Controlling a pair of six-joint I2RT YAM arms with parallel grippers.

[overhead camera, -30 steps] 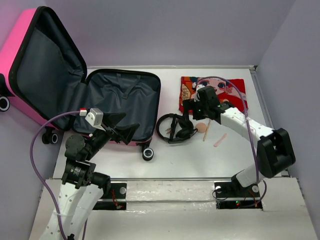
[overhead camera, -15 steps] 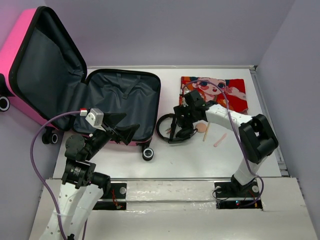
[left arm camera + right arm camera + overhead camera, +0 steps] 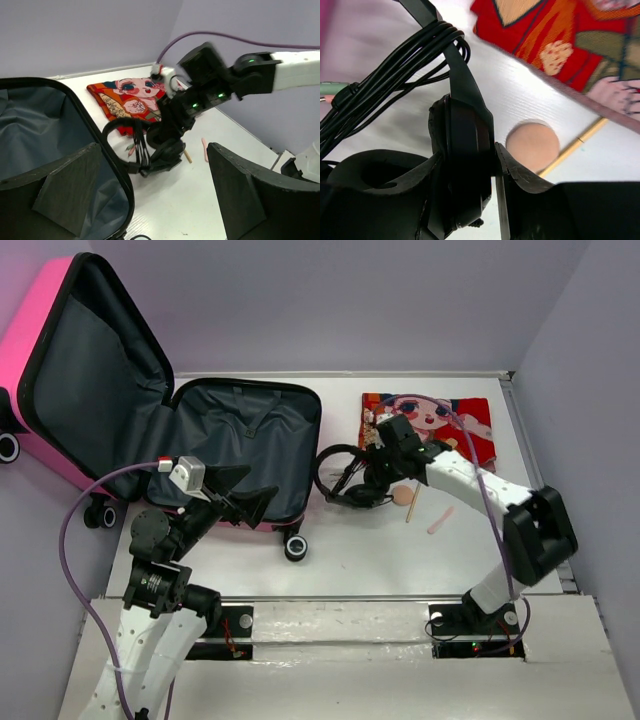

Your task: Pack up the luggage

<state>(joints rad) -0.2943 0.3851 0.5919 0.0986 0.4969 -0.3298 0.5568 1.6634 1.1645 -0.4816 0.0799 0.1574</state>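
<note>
Luggage (image 3: 240, 440) is lying open at the back left corner of the tabletop (image 3: 400, 560), base flat with its grey lining facing up and bare, lid (image 3: 85, 370) leaning up beyond the left edge, so the base is ready to take items dropped from above. Headphones (image 3: 362, 496), cable bundled around the band, are sitting just beside the right edge of the luggage, a short carry away. Right gripper (image 3: 378, 480) is pinching one ear cup: the wrist view is showing a finger pressing on each side of the cup, jaws at a middling gap set by the cup's thickness. This looks like a grip for lifting them over the rim. Left gripper (image 3: 247, 492) is hovering over the near edge of the luggage, jaws spread wide and holding nothing, probably waiting clear of the drop path. Printed cloth (image 3: 450, 425) is lying at the back right
</note>
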